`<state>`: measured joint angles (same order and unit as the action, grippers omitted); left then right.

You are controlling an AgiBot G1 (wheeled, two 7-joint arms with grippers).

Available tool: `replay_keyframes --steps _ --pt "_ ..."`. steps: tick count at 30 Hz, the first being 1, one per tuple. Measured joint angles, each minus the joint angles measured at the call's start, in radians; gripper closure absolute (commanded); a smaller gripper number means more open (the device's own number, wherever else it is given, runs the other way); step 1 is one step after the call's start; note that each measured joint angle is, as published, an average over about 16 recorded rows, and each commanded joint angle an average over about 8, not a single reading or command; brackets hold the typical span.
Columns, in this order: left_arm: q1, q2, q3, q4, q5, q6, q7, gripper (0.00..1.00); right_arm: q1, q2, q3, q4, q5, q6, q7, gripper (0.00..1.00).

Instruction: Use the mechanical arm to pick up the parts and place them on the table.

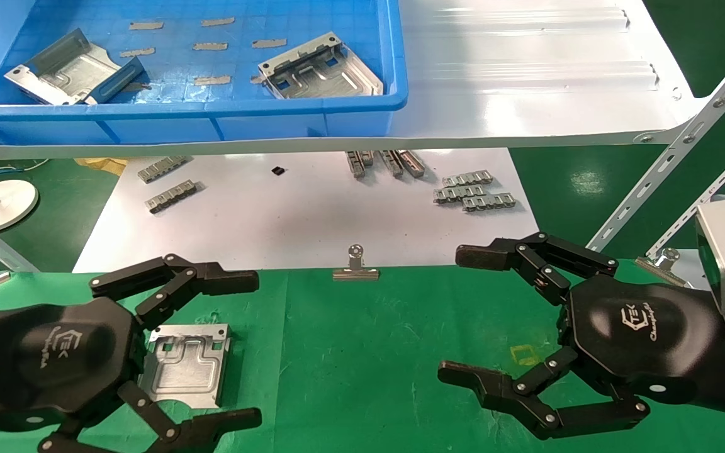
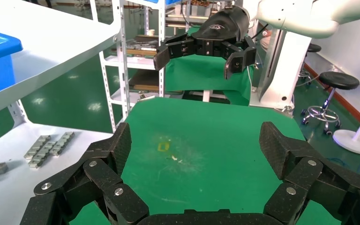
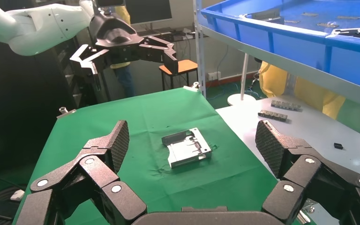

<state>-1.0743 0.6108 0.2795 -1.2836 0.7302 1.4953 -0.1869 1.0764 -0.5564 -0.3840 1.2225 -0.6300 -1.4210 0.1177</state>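
One silvery stamped part (image 1: 186, 362) lies flat on the green cloth table (image 1: 362, 352) at the near left. My left gripper (image 1: 240, 349) hovers over it, open, its black fingers (image 1: 211, 280) spread on either side without touching it. Across the table my right gripper (image 1: 466, 314) is also open and holds nothing. The right wrist view shows the same part (image 3: 187, 150) lying well ahead of the right gripper (image 3: 193, 141). In the left wrist view, the left gripper (image 2: 197, 150) has only bare cloth between its fingertips. Two more parts (image 1: 67, 69) (image 1: 318, 66) sit in the blue bin.
The blue bin (image 1: 211, 113) stands on a glossy white shelf (image 1: 526, 82) above the back. Below it a white sheet (image 1: 312, 214) carries grey link strips (image 1: 476, 192). A binder clip (image 1: 355, 267) pins the cloth's far edge. Slanted metal rails (image 1: 683, 145) rise at the right.
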Motion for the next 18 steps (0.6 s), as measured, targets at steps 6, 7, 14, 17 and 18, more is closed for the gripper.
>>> replay_keyframes --steps 6,7,14,17,18 --pt "-0.001 0.000 0.001 0.001 0.001 0.000 0.000 0.00 0.000 0.000 0.000 0.000 0.000 0.000 0.000 0.00" --pt "-0.001 0.000 0.001 0.001 0.001 0.000 0.000 0.00 0.000 0.000 0.000 0.000 0.000 0.000 0.000 0.00" --pt "-0.001 0.001 0.001 0.002 0.001 0.000 0.001 0.00 0.000 0.000 0.000 0.000 0.000 0.000 0.000 0.00" --pt "-0.001 0.001 0.001 0.002 0.001 0.001 0.001 0.00 0.000 0.000 0.000 0.000 0.000 0.000 0.000 0.00" --pt "-0.001 0.001 0.001 0.002 0.001 0.001 0.001 0.00 0.000 0.000 0.000 0.000 0.000 0.000 0.000 0.00"
